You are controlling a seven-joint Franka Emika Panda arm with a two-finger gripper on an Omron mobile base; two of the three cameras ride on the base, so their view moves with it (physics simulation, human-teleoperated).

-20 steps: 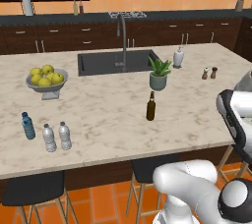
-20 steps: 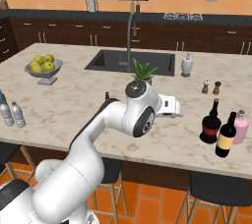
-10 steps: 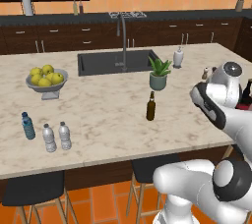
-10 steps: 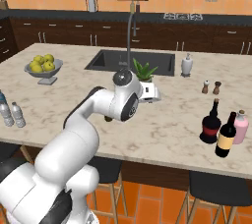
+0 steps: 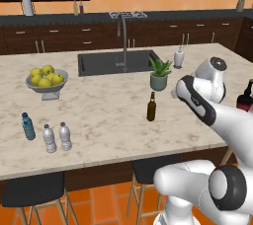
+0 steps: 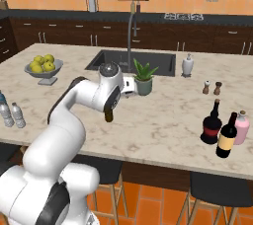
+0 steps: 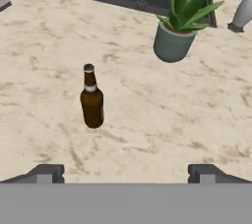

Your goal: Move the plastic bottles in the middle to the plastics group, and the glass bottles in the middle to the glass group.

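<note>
The brown bottle (image 7: 92, 98) stands alone mid-counter beside the potted plant (image 7: 178, 24), unmoved, the gripper (image 7: 125, 173) spread wide above it holding nothing, while the wine bottle (image 6: 227, 135) already stands by the red-banded bottle (image 6: 212, 123)

You find no readable text, brand, number or sign anywhere here. The wine bottle (image 6: 228, 142) near the right edge of the tabletop (image 6: 163, 120) carries a yellow-tan label, but it reads as a plain patch with no lettering you can make out. The brown bottle (image 7: 91, 98) shows a pale neck band, also blank.
</note>
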